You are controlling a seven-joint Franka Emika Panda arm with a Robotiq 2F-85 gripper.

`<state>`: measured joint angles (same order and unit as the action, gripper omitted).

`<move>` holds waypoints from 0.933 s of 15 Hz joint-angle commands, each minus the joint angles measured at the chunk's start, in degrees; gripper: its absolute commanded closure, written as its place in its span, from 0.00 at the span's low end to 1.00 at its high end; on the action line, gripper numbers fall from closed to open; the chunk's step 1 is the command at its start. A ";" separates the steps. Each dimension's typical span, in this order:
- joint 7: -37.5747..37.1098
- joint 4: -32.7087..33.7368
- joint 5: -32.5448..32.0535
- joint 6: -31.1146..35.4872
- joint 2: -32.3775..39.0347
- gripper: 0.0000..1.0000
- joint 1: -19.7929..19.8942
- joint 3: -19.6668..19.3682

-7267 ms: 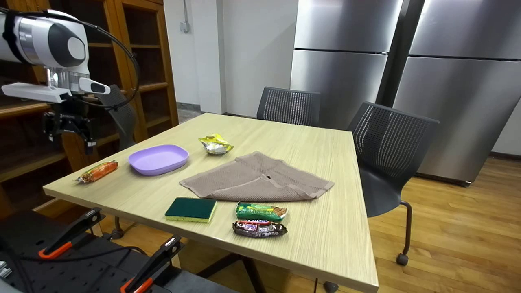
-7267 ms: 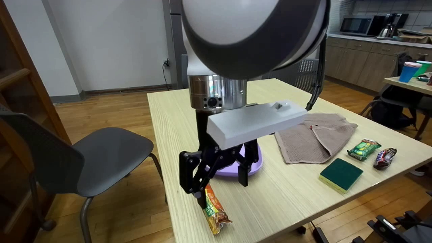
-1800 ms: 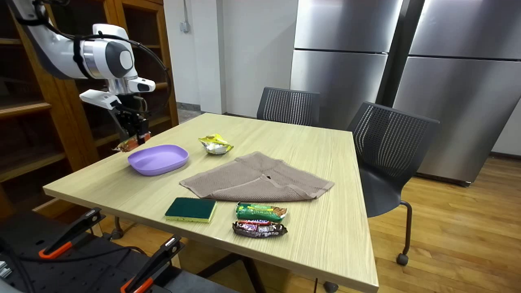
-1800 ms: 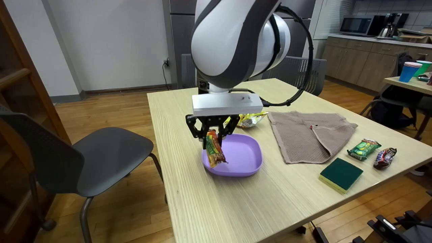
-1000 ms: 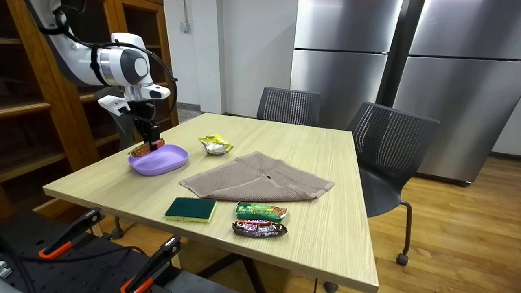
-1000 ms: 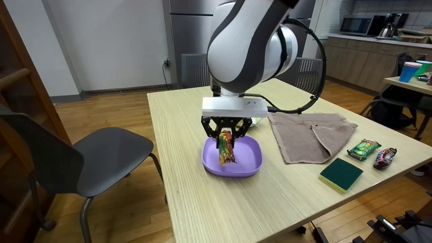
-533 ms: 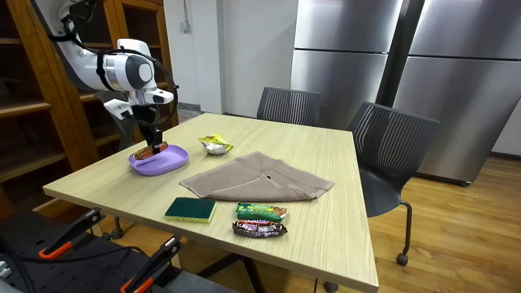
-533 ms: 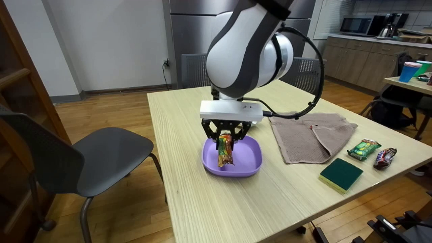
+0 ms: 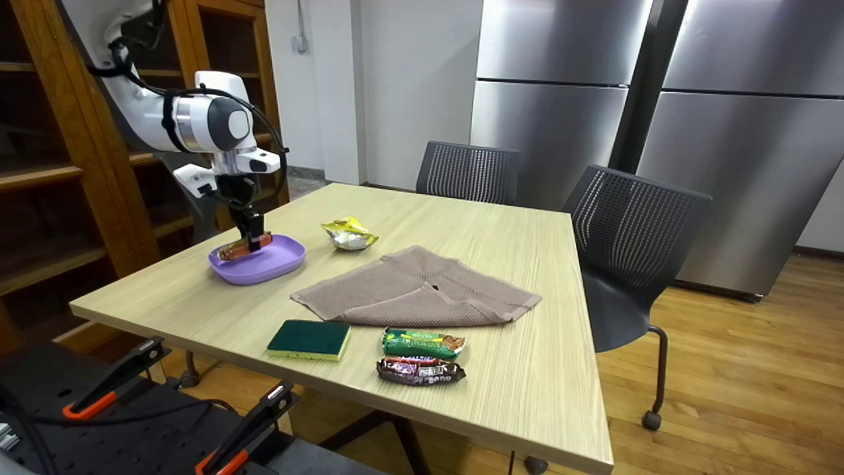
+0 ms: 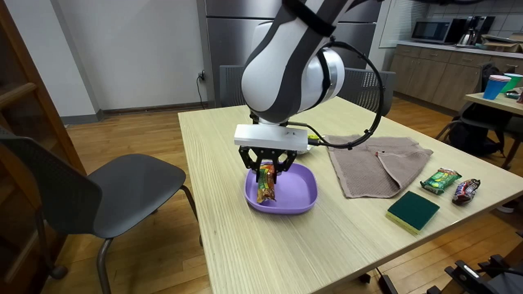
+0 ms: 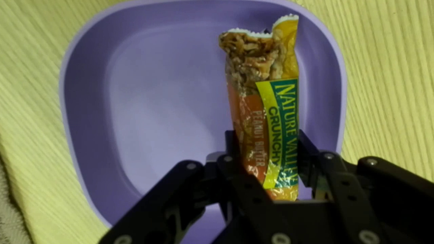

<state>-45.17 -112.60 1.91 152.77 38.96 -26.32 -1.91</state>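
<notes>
My gripper (image 11: 268, 144) is shut on an orange, yellow and green granola bar (image 11: 262, 101), one finger along each long side. In the wrist view the bar lies over the right part of a shallow purple plate (image 11: 162, 98), its crimped end toward the plate's far rim. Both exterior views show the bar (image 10: 266, 185) within the plate's outline, low down by its left side in an exterior view with the plate (image 10: 296, 190). Whether the bar's underside rests on the plate's floor I cannot tell. The fingers hide part of its near end.
Beyond the plate sits a yellow and silver packet (image 9: 351, 234). A brown cloth (image 9: 422, 293) lies mid-table. Near the front edge are a green sponge (image 9: 310, 340), a green wrapped bar (image 9: 422, 343) and a dark wrapped bar (image 9: 421, 372). Chairs (image 9: 623, 257) stand around the table.
Earlier the bar lay on the table beside the plate under the open gripper. It was then gripped and carried over the plate; during the last second it has sunk slightly lower.
</notes>
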 commanded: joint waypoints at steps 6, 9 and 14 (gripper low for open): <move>-1.99 2.56 1.41 -1.19 1.54 0.83 0.52 0.91; -2.23 1.99 1.53 -0.52 1.02 0.25 0.60 1.06; -3.12 -0.44 1.13 1.26 -1.33 0.00 0.34 0.44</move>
<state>-46.93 -111.44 2.72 153.16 39.87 -26.32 -1.74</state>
